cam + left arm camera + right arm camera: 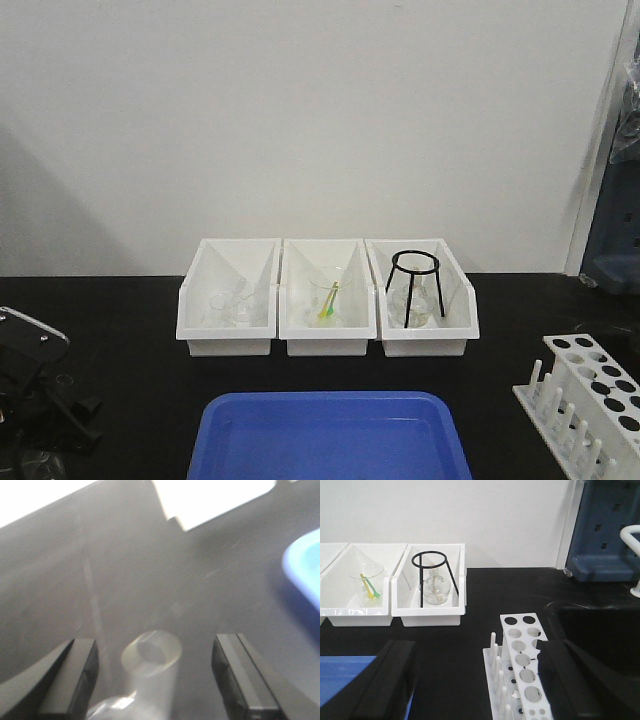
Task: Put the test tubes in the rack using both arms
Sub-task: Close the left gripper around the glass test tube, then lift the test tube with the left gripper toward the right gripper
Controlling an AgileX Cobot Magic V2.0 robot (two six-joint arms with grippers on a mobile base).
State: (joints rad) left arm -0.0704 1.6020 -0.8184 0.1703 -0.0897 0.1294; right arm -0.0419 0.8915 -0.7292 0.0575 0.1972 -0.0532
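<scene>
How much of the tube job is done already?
Nothing looks done: the rack shows only empty holes. In hand: the open left gripper straddles one blurry test tube, not yet clamped. The right gripper hovers open by the rack. Left: grip, carry and slot it in.

Three white bins (330, 342) behind blue tray (330, 448); black tripod (406, 300) in rightmost bin.

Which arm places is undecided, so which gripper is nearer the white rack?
Right. The right gripper hovers beside the rack, which shows between its fingers; the left gripper is across the table, open around a test tube.
</scene>
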